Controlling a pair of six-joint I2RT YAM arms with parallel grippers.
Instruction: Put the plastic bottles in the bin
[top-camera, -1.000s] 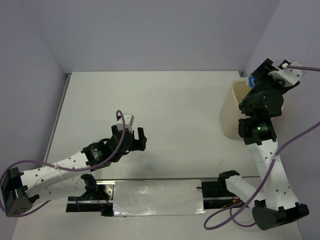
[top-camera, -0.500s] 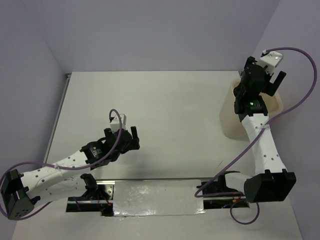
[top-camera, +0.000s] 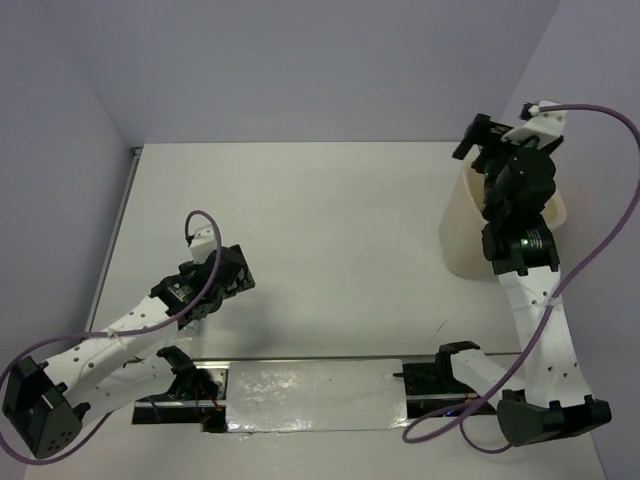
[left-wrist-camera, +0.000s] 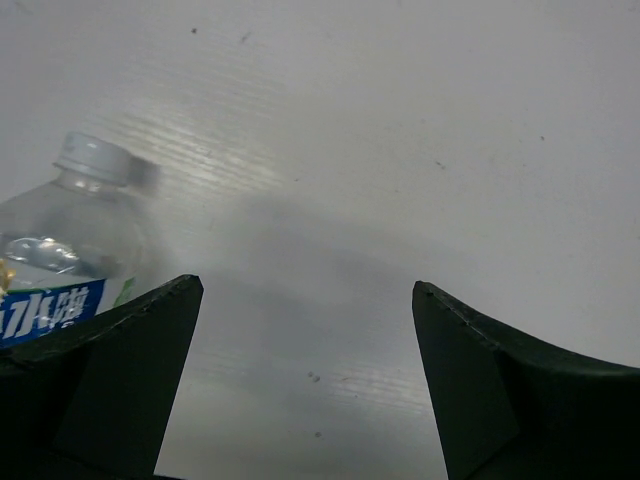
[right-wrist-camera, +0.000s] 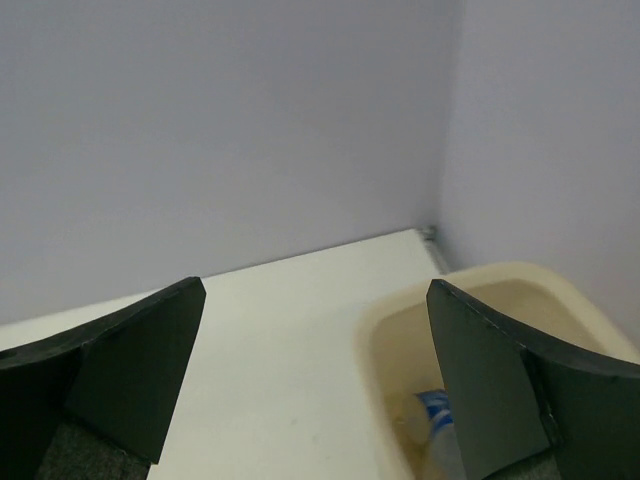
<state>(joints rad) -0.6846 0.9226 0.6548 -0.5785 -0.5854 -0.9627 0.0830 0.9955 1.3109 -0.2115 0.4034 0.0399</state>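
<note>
A clear plastic bottle (left-wrist-camera: 75, 235) with a white cap and a blue label lies on the white table, just left of my left gripper's left finger. My left gripper (left-wrist-camera: 307, 290) stands open over bare table with nothing between its fingers. In the top view the left gripper (top-camera: 228, 277) is at the table's left middle, and the arm hides that bottle. The cream bin (top-camera: 460, 228) stands at the right edge. My right gripper (top-camera: 482, 140) hangs open above its far rim. Inside the bin (right-wrist-camera: 500, 285) lies a blue-labelled bottle (right-wrist-camera: 436, 425), below the empty right gripper (right-wrist-camera: 315, 288).
Lilac walls close the table at the back and on both sides. A shiny metal plate (top-camera: 315, 395) lies at the near edge between the arm bases. Purple cables loop from both wrists.
The right gripper has opened and the blue-labelled bottle it held has left it. The right wrist has swung over the bin's far rim. The left gripper has drawn back to the left.
</note>
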